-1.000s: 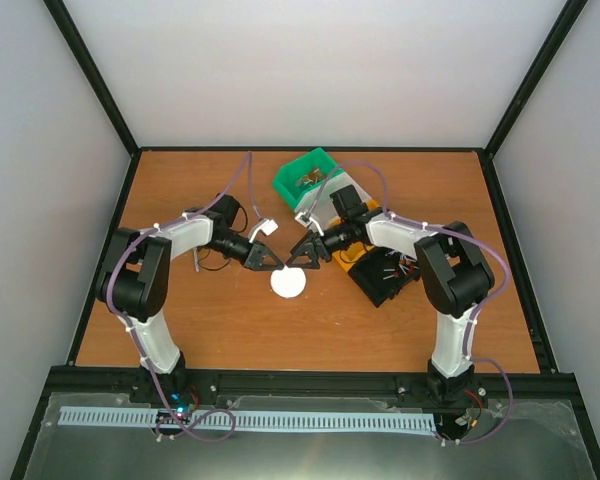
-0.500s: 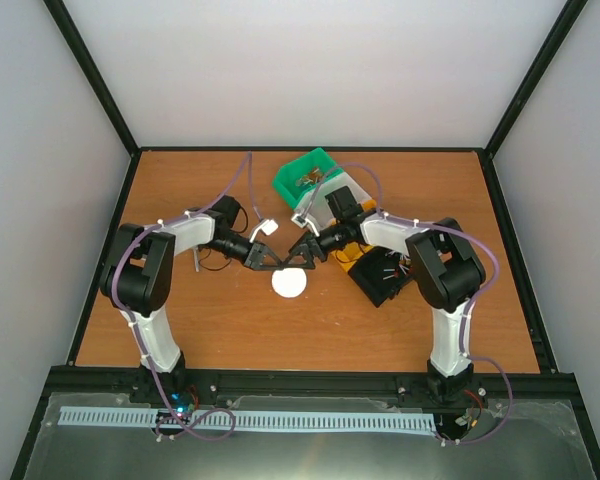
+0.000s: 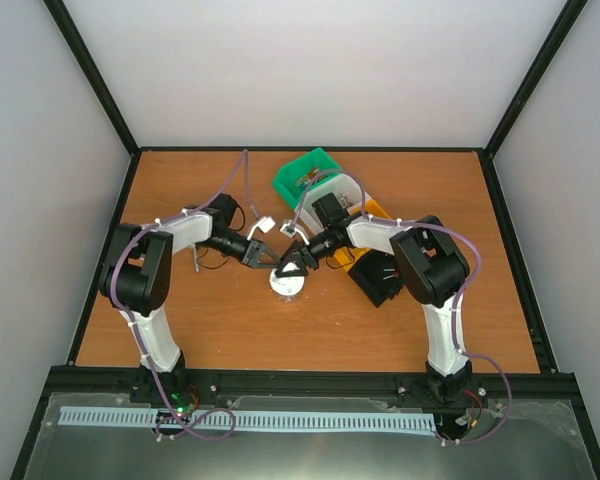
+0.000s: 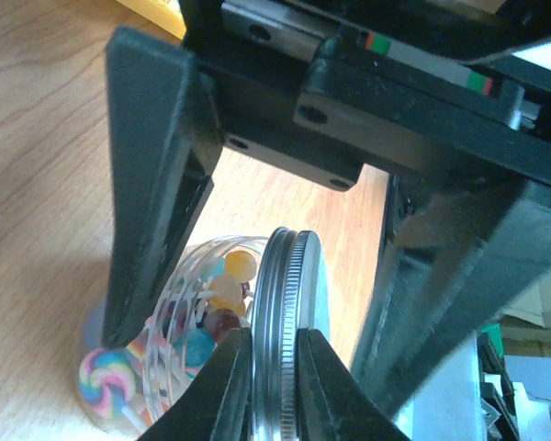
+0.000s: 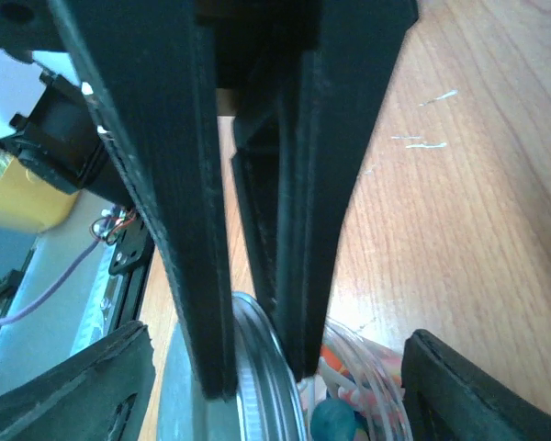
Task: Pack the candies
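The small clear round jar [image 4: 170, 308] stands on the table at the centre [image 3: 288, 284], with its silver lid [image 4: 289, 303] at its mouth. The candies [image 4: 211, 312] are inside it, round sweets in yellow, blue, brown and swirled pink; some also show in the right wrist view [image 5: 335, 418]. My left gripper [image 4: 275, 386] is shut on the lid's ribbed rim; it is in the top view [image 3: 275, 262]. My right gripper [image 5: 280, 395] is open, one finger on each side of the jar and lid; it is in the top view [image 3: 294, 264].
A green bin [image 3: 305, 178], a white bin [image 3: 352, 190], an orange bin [image 3: 377, 212] and a black bin [image 3: 375, 282] cluster right of and behind the jar. Both arms meet over the table's centre. Bare wood lies left and in front.
The right gripper has closed in over the jar. The right gripper moved left and down around it; the left gripper stayed on the lid.
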You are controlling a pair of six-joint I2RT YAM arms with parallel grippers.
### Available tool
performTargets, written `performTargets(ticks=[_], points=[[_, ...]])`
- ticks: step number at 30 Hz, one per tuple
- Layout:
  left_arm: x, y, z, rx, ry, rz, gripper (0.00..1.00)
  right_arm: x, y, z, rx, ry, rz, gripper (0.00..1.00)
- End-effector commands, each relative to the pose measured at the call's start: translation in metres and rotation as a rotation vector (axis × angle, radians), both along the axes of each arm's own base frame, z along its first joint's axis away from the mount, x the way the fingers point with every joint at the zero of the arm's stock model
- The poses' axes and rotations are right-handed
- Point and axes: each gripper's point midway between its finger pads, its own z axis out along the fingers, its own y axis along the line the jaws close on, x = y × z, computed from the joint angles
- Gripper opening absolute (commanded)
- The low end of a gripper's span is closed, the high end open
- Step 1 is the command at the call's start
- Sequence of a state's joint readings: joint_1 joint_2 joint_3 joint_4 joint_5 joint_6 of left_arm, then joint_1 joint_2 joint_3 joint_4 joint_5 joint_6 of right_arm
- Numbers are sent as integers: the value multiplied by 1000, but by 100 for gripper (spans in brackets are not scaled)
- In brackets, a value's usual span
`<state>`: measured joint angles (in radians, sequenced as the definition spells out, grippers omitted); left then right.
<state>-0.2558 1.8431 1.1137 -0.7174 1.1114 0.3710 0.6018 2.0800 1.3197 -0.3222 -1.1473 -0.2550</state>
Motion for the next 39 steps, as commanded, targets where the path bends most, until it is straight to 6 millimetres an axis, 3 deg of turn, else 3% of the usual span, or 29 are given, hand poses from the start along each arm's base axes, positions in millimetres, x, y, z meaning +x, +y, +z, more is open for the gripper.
performTargets(ticks=[1, 8, 13, 20, 25, 32, 39], points=[[21, 10, 4, -4, -74, 18, 14, -14, -3, 2, 21, 40, 45, 68], [15, 13, -11, 27, -52, 14, 14, -12, -5, -3, -4, 31, 30, 55], [22, 15, -13, 56, -79, 53, 16, -11, -5, -9, -19, 40, 25, 45], [35, 21, 2, 118, -174, 92, 33, -10, -8, -17, -53, 39, 9, 38], [34, 26, 19, 141, -252, 102, 47, -8, -10, -20, -62, 43, 0, 36], [13, 34, 26, 167, -320, 84, 54, -6, -10, -17, -58, 44, -4, 38], [-9, 44, 34, 198, -469, 33, 56, -1, -5, 28, 3, -26, 5, 56]])
